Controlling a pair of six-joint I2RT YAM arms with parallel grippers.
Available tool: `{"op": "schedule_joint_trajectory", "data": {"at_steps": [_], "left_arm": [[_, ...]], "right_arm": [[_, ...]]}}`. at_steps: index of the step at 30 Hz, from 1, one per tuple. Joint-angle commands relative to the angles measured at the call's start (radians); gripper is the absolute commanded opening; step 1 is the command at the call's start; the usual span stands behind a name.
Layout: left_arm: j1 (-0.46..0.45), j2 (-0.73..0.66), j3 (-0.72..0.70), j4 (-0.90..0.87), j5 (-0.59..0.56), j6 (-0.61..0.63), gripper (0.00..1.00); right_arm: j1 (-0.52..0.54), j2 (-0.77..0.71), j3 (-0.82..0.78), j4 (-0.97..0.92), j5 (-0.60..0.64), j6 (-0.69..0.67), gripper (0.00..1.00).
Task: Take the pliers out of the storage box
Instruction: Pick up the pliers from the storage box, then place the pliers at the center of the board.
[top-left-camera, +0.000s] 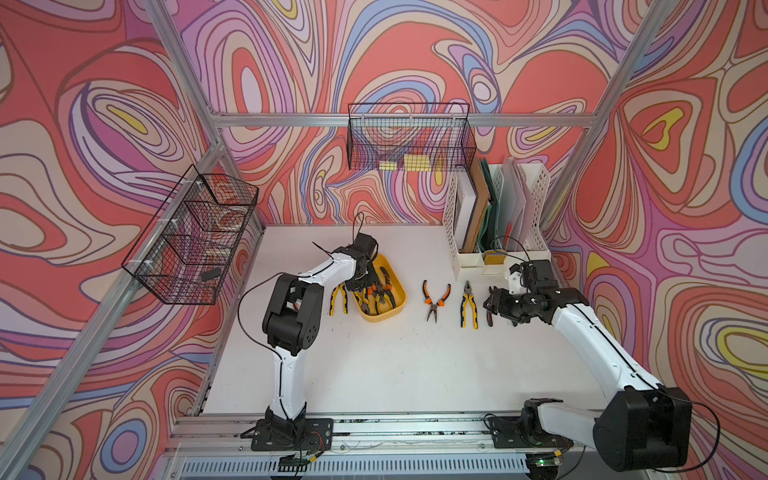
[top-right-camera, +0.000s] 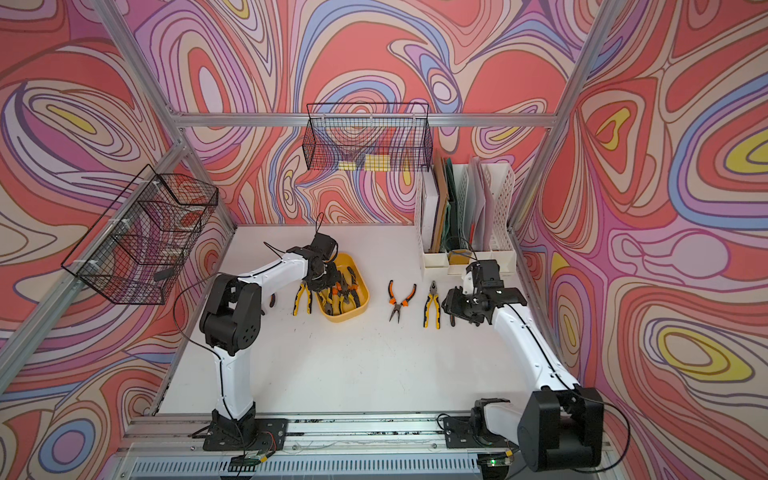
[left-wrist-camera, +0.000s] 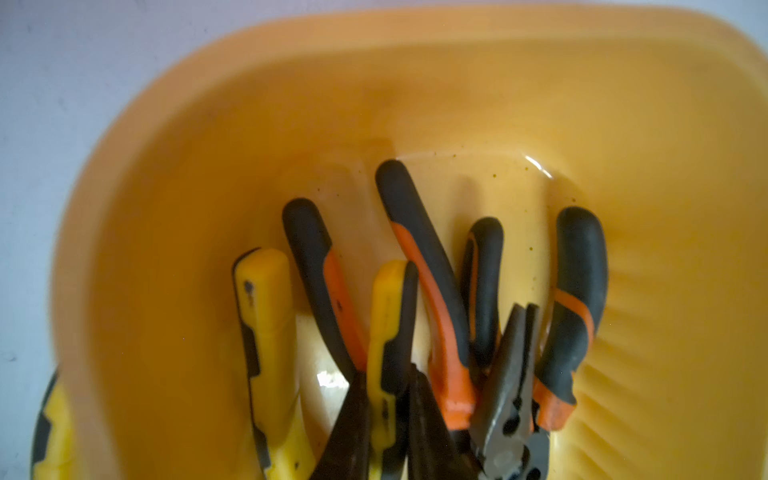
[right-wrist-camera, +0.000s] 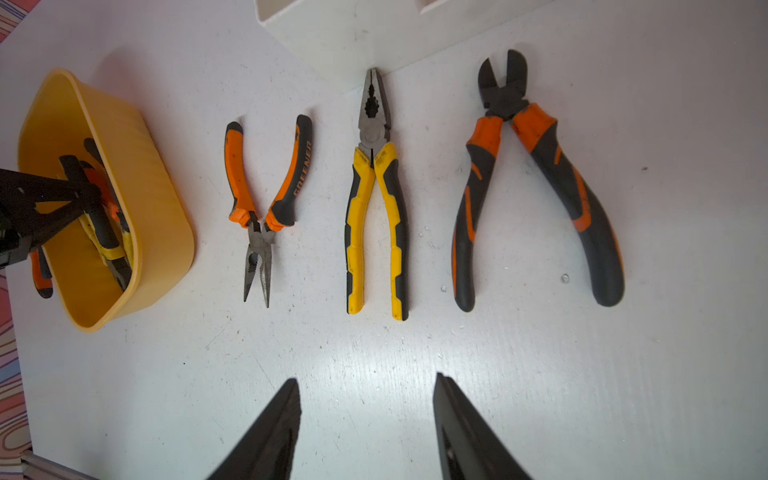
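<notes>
L tool (left-wrist-camera: 386, 376) is down inside the storage box (top-left-camera: 397, 291), fingers together, clamped on one handle of yellow-black pliers (left-wrist-camera: 392, 299) w/ several orange-black pliers (left-wrist-camera: 432, 266) lying alongside; box sits roughly in the middle of the tabletop (top-left-camera: 395, 365), nearer the far edge than the near one. R tool (right-wrist-camera: 366, 377) hovers above the tabletop nr the right edge, fingers apart, nothing btwn them. Already out, in a row btwn box and right edge, none touching: needle-nose pliers (right-wrist-camera: 259, 237), combination pliers (right-wrist-camera: 374, 137), diagonal cutters (right-wrist-camera: 503, 97); one more yellow-black pair (top-left-camera: 333, 303) lies just beside the box on the side toward the left edge.
</notes>
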Motion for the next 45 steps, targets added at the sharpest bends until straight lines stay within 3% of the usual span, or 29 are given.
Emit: {"op": "schedule_joint_trajectory", "data": {"at_steps": [1, 11, 17, 22, 28, 35, 45], "left_arm": [[0.005, -0.115, -0.016, 0.006, 0.020, 0.032, 0.00], [0.005, -0.300, -0.023, -0.066, 0.065, 0.073, 0.00], [0.006, -0.414, -0.005, -0.267, -0.019, 0.110, 0.00], [0.011, -0.507, -0.094, -0.398, -0.050, 0.111, 0.00], [0.061, -0.618, -0.270, -0.430, -0.043, 0.105, 0.00], [0.099, -0.613, -0.413, -0.389, -0.044, 0.131, 0.00], [0.130, -0.504, -0.549, -0.284, -0.039, 0.071, 0.00]], "right_arm": [[-0.002, -0.009, 0.034, -0.022, 0.001, -0.009, 0.56], [-0.002, -0.057, 0.054, -0.056, -0.010, 0.011, 0.55], [-0.002, -0.075, 0.066, -0.072, -0.009, 0.004, 0.55], [-0.002, -0.065, 0.082, -0.071, -0.029, 0.006, 0.55], [-0.002, -0.105, 0.080, -0.052, -0.090, 0.035, 0.56], [-0.002, -0.072, 0.063, -0.029, -0.136, 0.036, 0.55], [0.042, -0.056, 0.060, -0.003, -0.178, 0.087, 0.55]]}}
